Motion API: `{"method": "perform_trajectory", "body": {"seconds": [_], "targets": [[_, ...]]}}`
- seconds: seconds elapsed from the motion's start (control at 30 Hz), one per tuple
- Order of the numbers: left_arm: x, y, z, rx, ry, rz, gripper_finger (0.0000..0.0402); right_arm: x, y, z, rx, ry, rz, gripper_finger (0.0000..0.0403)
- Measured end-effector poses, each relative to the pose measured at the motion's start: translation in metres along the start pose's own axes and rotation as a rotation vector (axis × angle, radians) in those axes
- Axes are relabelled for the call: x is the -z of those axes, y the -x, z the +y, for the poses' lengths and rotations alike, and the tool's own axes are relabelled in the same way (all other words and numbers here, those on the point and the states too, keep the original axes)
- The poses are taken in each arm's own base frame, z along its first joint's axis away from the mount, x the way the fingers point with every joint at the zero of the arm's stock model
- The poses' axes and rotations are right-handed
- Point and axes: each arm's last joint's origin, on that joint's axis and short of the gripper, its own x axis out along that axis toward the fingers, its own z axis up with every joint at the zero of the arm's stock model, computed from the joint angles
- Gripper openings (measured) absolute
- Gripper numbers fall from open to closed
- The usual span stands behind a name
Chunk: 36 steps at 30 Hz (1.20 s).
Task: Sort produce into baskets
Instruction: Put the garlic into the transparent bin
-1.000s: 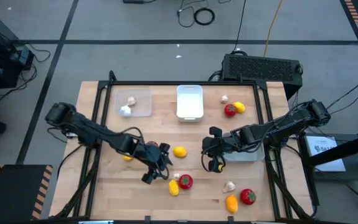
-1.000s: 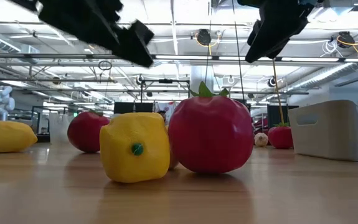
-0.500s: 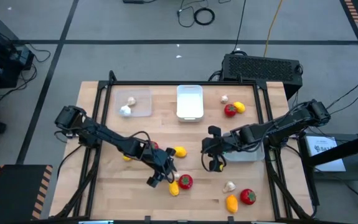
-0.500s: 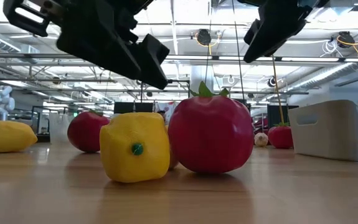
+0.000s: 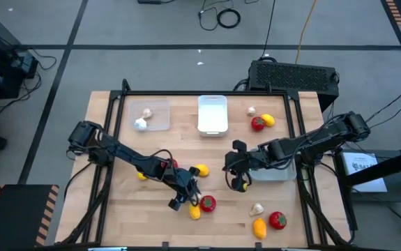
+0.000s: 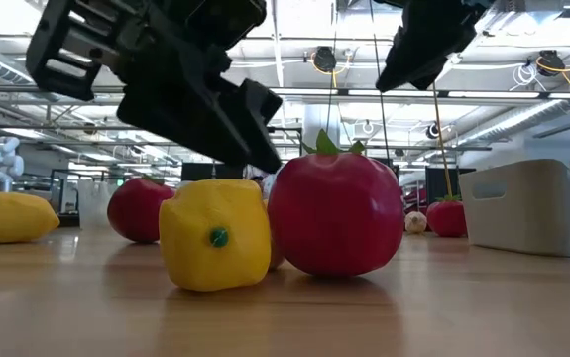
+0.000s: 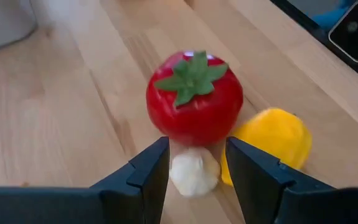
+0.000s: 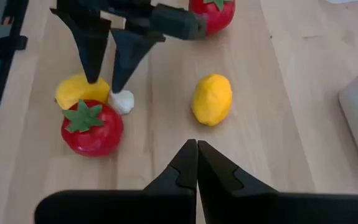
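Left wrist view: my left claw (image 7: pixel 194 163) straddles a small white garlic bulb (image 7: pixel 194 173) on the wooden table (image 7: pixel 54 112), one finger on each side of it and neither pad visibly touching it. The bulb sits wedged against a red tomato (image 7: pixel 194 99) with a green top and a yellow fruit (image 7: pixel 272 140), so I come at it from the only open side, with my jaws narrowed to slip in without knocking its neighbours.

From above, this cluster lies at the front centre of the table, well apart from the three baskets. The clear basket (image 5: pixel 151 115) at the back left already holds two pale bulbs, which I judge to be where this one belongs. The white basket (image 5: pixel 213 113) sits beside it at the back centre. The grey basket (image 5: pixel 273 171) is on the right, partly under my right arm.

My right claw (image 8: pixel 196 163) hangs pinched shut and empty above the table's middle, looking down on a yellow lemon (image 8: pixel 212 98) and on my left claw at work. It waits clear of the pick. Other produce lies scattered at the back right and front right, not yet sorted.
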Motion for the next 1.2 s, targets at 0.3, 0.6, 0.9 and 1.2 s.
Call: {"method": "perform_trajectory", "body": {"seconds": [0.3,0.6,0.9,1.2], "targets": [[0.008,-0.01,-0.003,0.012,0.004,0.03,0.0164,0.002,0.001,0.006,0.047,-0.007,-0.025,0.0],[0.009,-0.011,-0.003,0.003,0.0,0.033,0.0164,0.001,0.001,0.006,0.045,-0.005,-0.031,0.0],[0.011,-0.014,-0.003,0.006,0.005,0.04,0.0164,0.001,0.001,0.006,0.046,-0.005,-0.031,0.0],[0.01,-0.014,-0.003,0.006,0.005,0.034,0.0164,0.001,0.001,0.006,0.046,-0.007,-0.031,0.0]]}}
